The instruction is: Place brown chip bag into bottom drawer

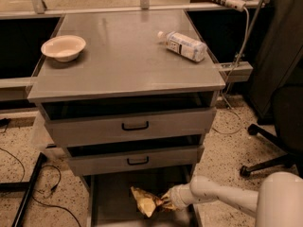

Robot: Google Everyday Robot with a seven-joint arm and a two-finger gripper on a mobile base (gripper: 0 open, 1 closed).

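1. End effector (165,203): located at the lower centre of the camera view, over the open bottom drawer (110,197). It is closed on the right edge of the brown chip bag (145,201). The white arm (215,197) enters from the lower right.
2. Brown chip bag: positioned inside the bottom drawer, near the middle of the tray, crumpled and tilted. Whether its underside touches the drawer floor cannot be determined.
3. Bottom drawer: pulled out below the middle drawer (137,160). The top drawer (135,125) and middle drawer are each slightly ajar, with a dark gap above each front panel.
4. Tabletop (123,65): carries a white bowl (63,47) at the left, upright, and a clear plastic bottle (183,45) at the right, lying on its side. The two are well apart.
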